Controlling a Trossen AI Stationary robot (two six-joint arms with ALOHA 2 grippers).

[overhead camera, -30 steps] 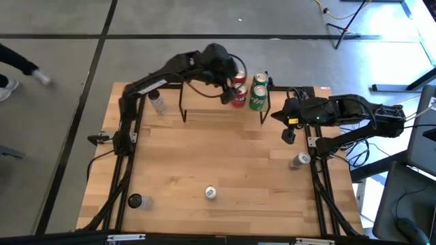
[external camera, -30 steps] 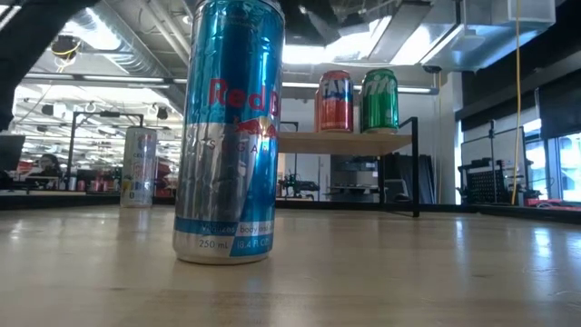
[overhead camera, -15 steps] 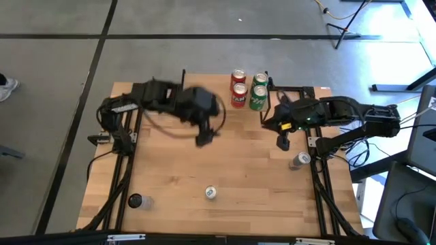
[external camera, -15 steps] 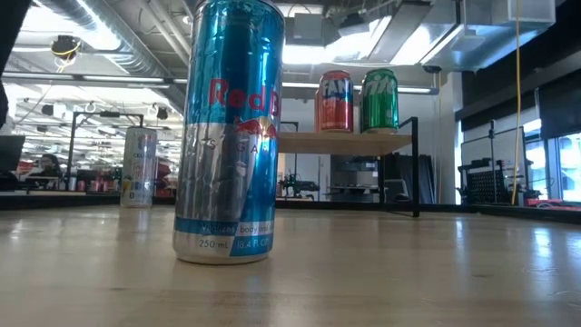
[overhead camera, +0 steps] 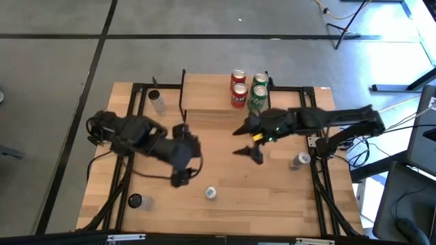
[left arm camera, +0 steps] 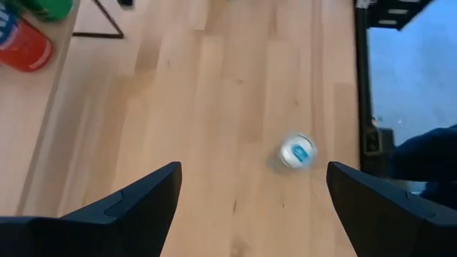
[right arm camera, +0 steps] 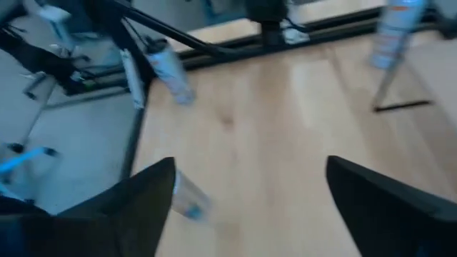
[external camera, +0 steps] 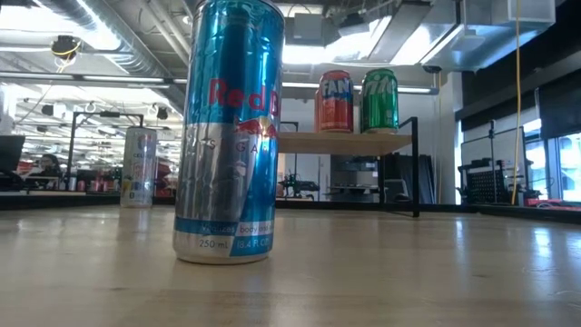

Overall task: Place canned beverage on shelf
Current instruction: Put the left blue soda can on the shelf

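Left pincer (overhead camera: 179,178) hangs over the bench (overhead camera: 225,163) mid-left, fingers spread wide and empty — its wrist view shows both dark fingers (left arm camera: 136,203) well apart with bare wood between them. Just ahead of it, between the fingers' line of sight, a blue-topped can (left arm camera: 296,151) stands upright on the bench; from above this is the can (overhead camera: 210,192) near the front edge, just to the right of and a little nearer than the left pincer.

Right pincer (overhead camera: 251,152) reaches out over the bench centre-right, also released with nothing in it — fingers (right arm camera: 136,203) wide apart in its wrist view. A silver can (overhead camera: 298,160) stands beside it toward the right rail, apart from it.

Shelf (overhead camera: 208,102) sits at the far edge, well behind both pincers. On its right end: two red cans (overhead camera: 238,90) and two green cans (overhead camera: 258,91), packed close. The low view shows a red can (external camera: 334,102) and a green can (external camera: 379,100) upright side by side on the plank top (external camera: 345,141).

A slim pale can (overhead camera: 158,102) stands on the bench just left of the shelf, behind the left pincer. A dark can (overhead camera: 135,201) stands at the front-left corner, nearer than the left pincer and to its left.
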